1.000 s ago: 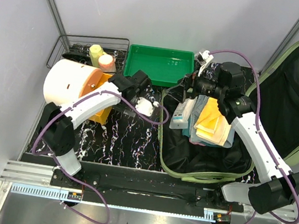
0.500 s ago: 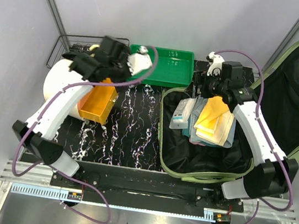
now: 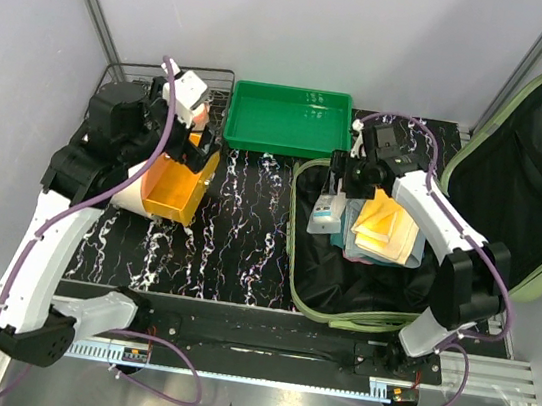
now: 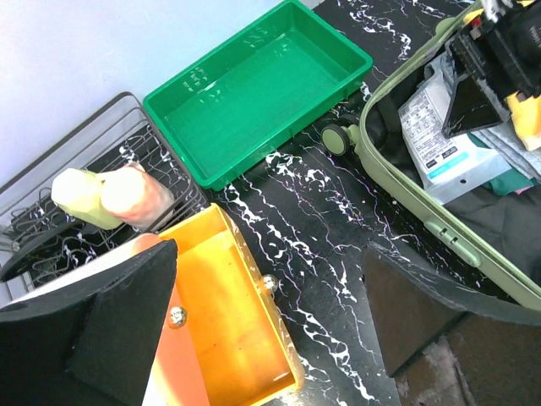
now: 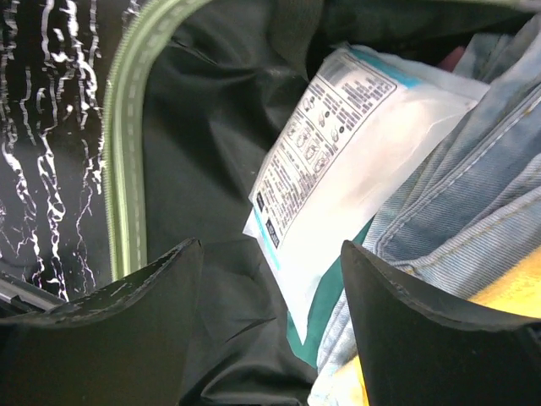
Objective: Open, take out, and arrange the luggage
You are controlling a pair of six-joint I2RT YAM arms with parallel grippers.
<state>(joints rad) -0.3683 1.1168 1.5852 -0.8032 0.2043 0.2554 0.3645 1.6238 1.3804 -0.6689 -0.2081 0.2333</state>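
Observation:
The luggage (image 3: 294,267) lies open at the right of the table, its lid (image 3: 530,189) leaning back to the right. Inside lie a white printed packet (image 3: 327,213), folded denim and yellow cloth (image 3: 387,219). My right gripper (image 3: 340,177) is open and empty, hovering just above the packet (image 5: 355,161) near the luggage's green zip rim (image 5: 127,127); the right gripper (image 5: 270,249) straddles the packet's lower corner over the black lining. My left gripper (image 3: 198,150) is open and empty above the orange drawer (image 4: 224,313), and the left gripper (image 4: 270,249) is far from the luggage rim (image 4: 406,203).
A bright green tray (image 3: 288,120) stands at the back centre. A wire basket (image 3: 132,78) with two bottles (image 4: 110,194) is at the back left. A white drum (image 3: 122,197) with the orange drawer (image 3: 177,190) pulled out stands at the left. A luggage wheel (image 4: 336,138) faces the tray.
My left arm has risen and turned above the orange drawer. My right gripper has moved down onto the white packet's end.

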